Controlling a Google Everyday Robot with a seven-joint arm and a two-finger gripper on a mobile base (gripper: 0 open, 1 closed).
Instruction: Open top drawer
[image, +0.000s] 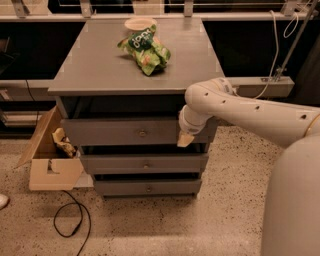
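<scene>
The top drawer (115, 132) is the tallest grey front of three in the grey cabinet, with a small round metal knob (142, 133) at its centre. A dark gap shows between its front and the cabinet top. My gripper (184, 139) hangs from the white arm (235, 105) at the right end of the top drawer's front, well to the right of the knob. Its tan tip points down in front of the drawer's lower right corner. It holds nothing that I can see.
Two shorter drawers, the middle one (120, 163) and the bottom one (125, 188), sit below. A green snack bag (148, 51) and a pale bowl (139, 23) lie on the cabinet top (90, 70). An open cardboard box (47, 167) stands left of the cabinet. A black cable (70, 222) lies on the floor.
</scene>
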